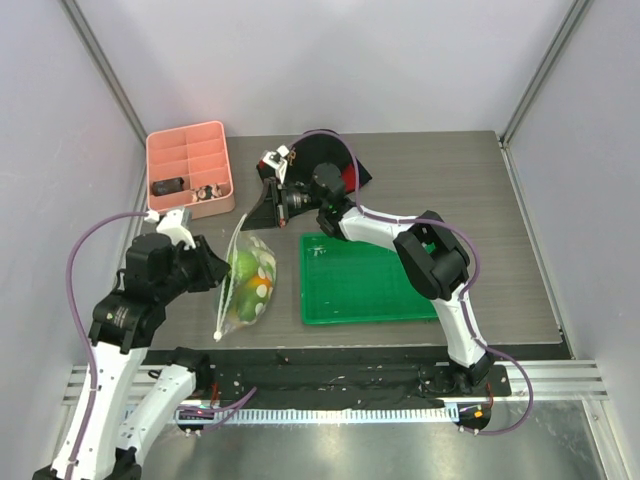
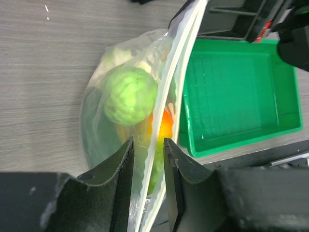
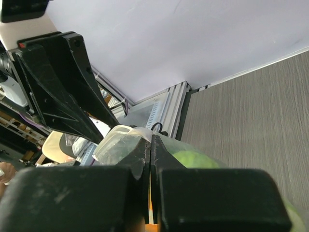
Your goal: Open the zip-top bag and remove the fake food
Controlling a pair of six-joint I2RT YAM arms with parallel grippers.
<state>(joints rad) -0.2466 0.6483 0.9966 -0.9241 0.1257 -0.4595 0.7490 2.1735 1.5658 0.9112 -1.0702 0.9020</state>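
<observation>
The zip-top bag [image 1: 248, 283] is clear and hangs tilted just left of the green tray [image 1: 372, 300]. Its white zip strip [image 2: 179, 63] runs along the side away from the tray. The fake food shows through the plastic: a green cabbage [image 2: 130, 95], an orange piece [image 2: 164, 126] and yellow-green pieces. My right gripper [image 1: 266, 207] is shut on the bag's top corner [image 3: 123, 140]. My left gripper [image 2: 147, 151] is partway along the bag's zip edge. Its fingers [image 2: 121, 169] stand apart, with the zip strip passing between them untouched.
A pink divided box [image 1: 190, 168] with small parts stands at the back left. A black and red object [image 1: 338, 165] lies behind the right gripper. The table's near edge and a metal rail [image 1: 330, 385] lie just below the bag.
</observation>
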